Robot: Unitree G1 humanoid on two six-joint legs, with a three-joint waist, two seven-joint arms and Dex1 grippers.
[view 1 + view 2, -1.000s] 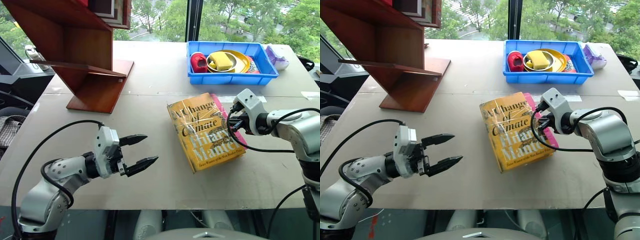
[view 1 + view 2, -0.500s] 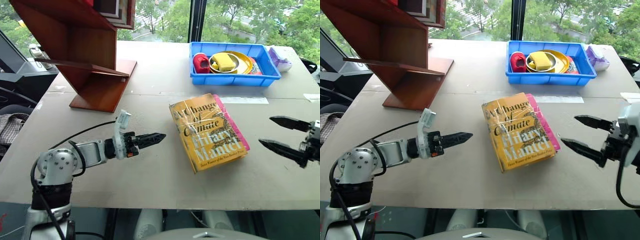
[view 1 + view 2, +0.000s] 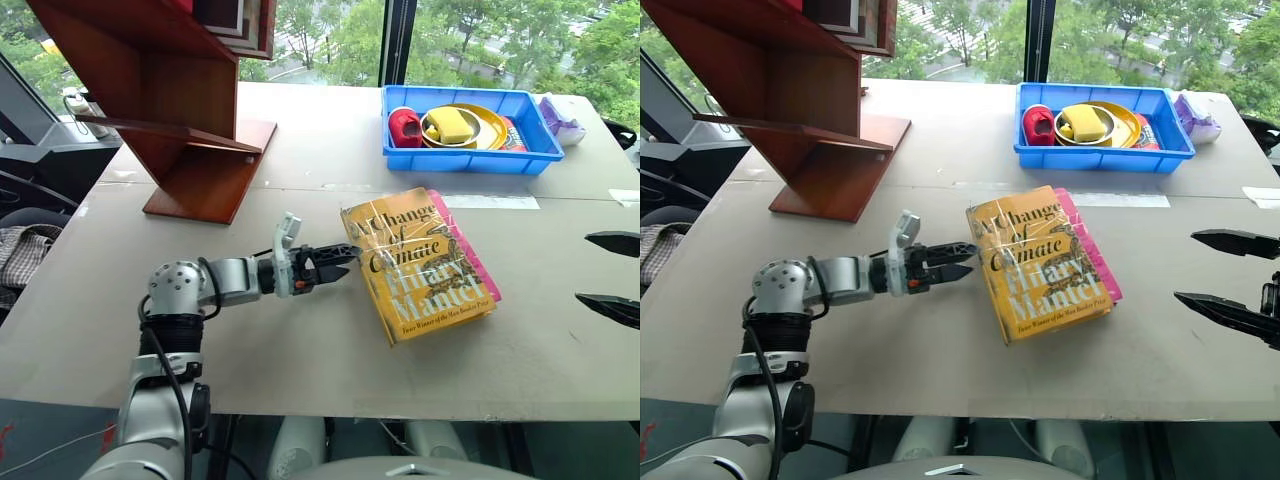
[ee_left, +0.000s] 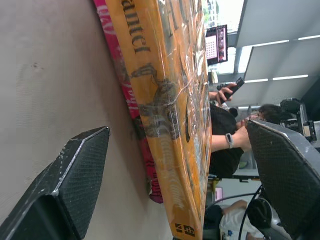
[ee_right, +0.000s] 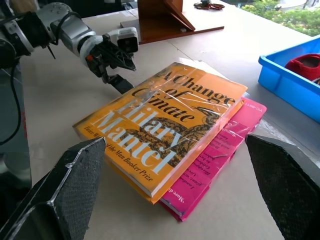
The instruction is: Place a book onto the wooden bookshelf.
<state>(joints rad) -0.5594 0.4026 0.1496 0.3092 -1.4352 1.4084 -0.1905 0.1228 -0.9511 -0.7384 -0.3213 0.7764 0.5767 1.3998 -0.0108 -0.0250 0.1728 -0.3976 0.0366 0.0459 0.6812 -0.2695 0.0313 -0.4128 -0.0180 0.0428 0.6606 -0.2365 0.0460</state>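
The bookshelf (image 3: 170, 110) stands at the far left of the table (image 3: 300, 350), its flat base on the tabletop, with a few volumes showing on its upper slanted board. Nearer and to the right of it, the left tool (image 3: 335, 265) reaches level across the table toward the book (image 3: 420, 262), fingers apart, their tips at the book's left edge; the left wrist view shows one finger low beside the spine and the other above the cover, neither clearly pressing on it. The book lies flat near the table's middle, cover up, resting on a pink book (image 3: 472, 262) whose edge juts out along its right side. Behind these, a blue tray (image 3: 465, 160) holds a red cup (image 3: 405, 125) and a yellow bowl (image 3: 470, 125). At the far right, the right tool (image 3: 1230, 275) hovers with fingers wide apart, well clear of the book.
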